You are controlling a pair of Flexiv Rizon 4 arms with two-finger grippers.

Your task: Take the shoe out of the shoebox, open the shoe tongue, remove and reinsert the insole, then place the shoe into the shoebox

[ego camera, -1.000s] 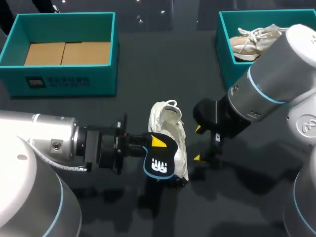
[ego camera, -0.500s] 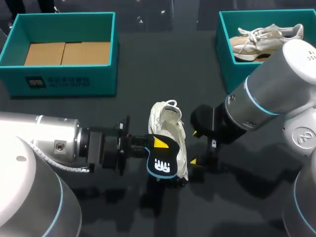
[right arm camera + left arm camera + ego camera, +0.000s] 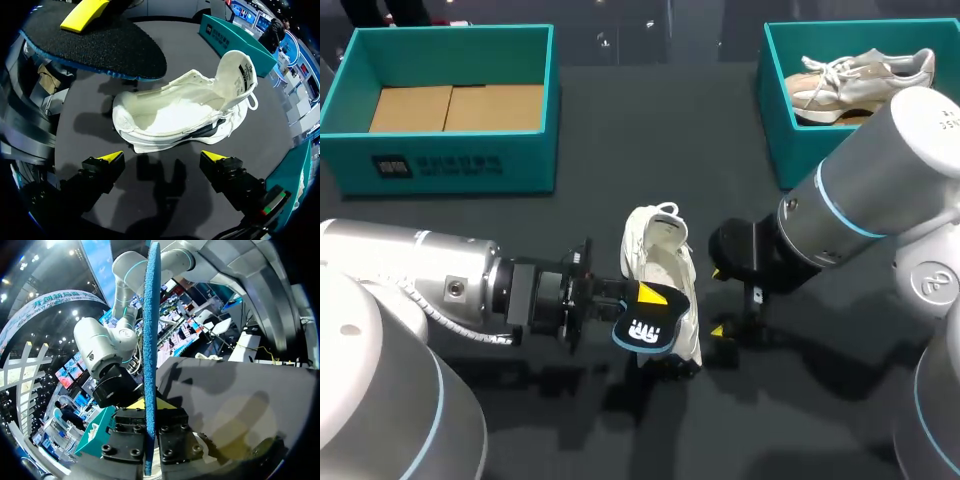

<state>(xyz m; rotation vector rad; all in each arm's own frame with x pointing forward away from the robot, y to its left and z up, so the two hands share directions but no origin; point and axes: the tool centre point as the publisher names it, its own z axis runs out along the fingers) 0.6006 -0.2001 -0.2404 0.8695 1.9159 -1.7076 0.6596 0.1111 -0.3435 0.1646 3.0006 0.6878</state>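
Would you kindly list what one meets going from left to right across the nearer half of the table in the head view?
left arm → white shoe → right gripper → right arm. The insole held in the left gripper overlaps the shoe, so it is left out.

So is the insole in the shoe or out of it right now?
Out. The left gripper holds the insole clear of the white shoe, whose inside shows bare in the right wrist view.
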